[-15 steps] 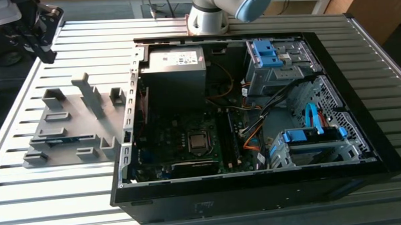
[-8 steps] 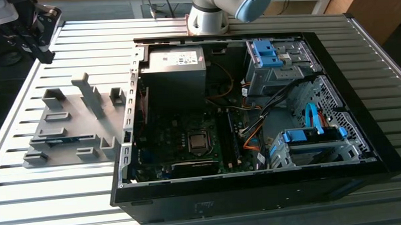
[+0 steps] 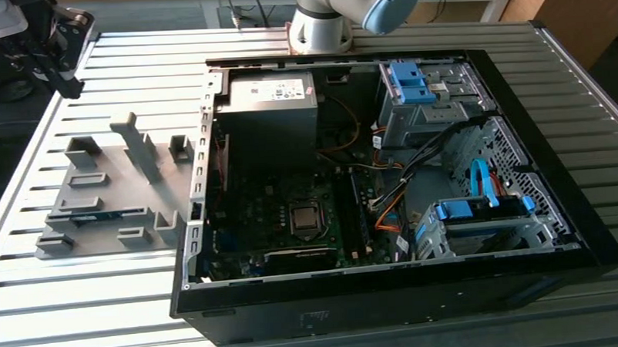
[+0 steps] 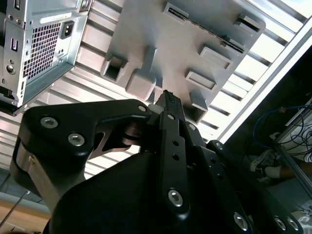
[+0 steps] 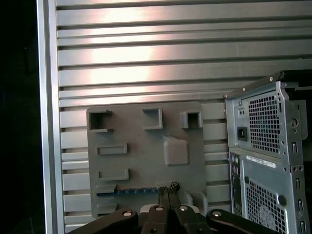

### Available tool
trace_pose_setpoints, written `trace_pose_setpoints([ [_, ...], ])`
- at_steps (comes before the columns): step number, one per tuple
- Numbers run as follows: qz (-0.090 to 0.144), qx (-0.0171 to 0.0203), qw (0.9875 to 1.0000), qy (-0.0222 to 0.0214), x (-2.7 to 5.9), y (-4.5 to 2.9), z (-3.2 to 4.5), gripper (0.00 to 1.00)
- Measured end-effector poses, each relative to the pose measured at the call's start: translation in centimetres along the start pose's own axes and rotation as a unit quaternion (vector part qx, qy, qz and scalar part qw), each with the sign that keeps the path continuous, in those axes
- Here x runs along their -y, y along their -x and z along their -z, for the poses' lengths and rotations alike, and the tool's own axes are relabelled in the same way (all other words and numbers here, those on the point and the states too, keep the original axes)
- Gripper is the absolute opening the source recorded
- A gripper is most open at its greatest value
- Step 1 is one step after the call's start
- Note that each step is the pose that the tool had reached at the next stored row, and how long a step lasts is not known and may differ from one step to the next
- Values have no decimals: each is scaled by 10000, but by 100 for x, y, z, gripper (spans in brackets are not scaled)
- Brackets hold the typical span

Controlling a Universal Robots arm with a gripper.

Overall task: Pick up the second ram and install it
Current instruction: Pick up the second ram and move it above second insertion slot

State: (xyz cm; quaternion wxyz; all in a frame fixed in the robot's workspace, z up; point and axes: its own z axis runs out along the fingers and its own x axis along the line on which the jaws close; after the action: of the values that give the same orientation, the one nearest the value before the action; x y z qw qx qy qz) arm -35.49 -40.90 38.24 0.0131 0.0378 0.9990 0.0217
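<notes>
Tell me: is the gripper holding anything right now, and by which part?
Nothing is held. The gripper hangs shut and empty, aimed at the grey holder, where the second ram lies in a slot.

The holder [image 5: 141,161] is matt grey plastic, the ribbed table [image 5: 146,44] shiny metal, the claw [image 5: 168,187] smooth matt black.
</notes>
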Motion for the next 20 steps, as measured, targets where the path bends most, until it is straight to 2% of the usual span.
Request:
trace_pose_setpoints([
  [2, 48, -2, 10000, 1, 2, 1, 0, 11],
  [4, 190, -9, 9998, 4, 2, 0, -1, 11],
  [8, 472, -20, 9989, 9, 4, -6, -2, 11],
  [12, 544, -24, 9985, -7, 22, -17, -1, 11],
  [14, 556, -24, 9984, -30, 28, -17, -1, 11],
  [16, 601, -36, 9981, -89, 29, -16, -1, 11],
  [18, 700, -72, 9974, -140, 30, -16, -2, 11],
  [20, 809, -99, 9966, -157, 30, -17, -7, 11],
])
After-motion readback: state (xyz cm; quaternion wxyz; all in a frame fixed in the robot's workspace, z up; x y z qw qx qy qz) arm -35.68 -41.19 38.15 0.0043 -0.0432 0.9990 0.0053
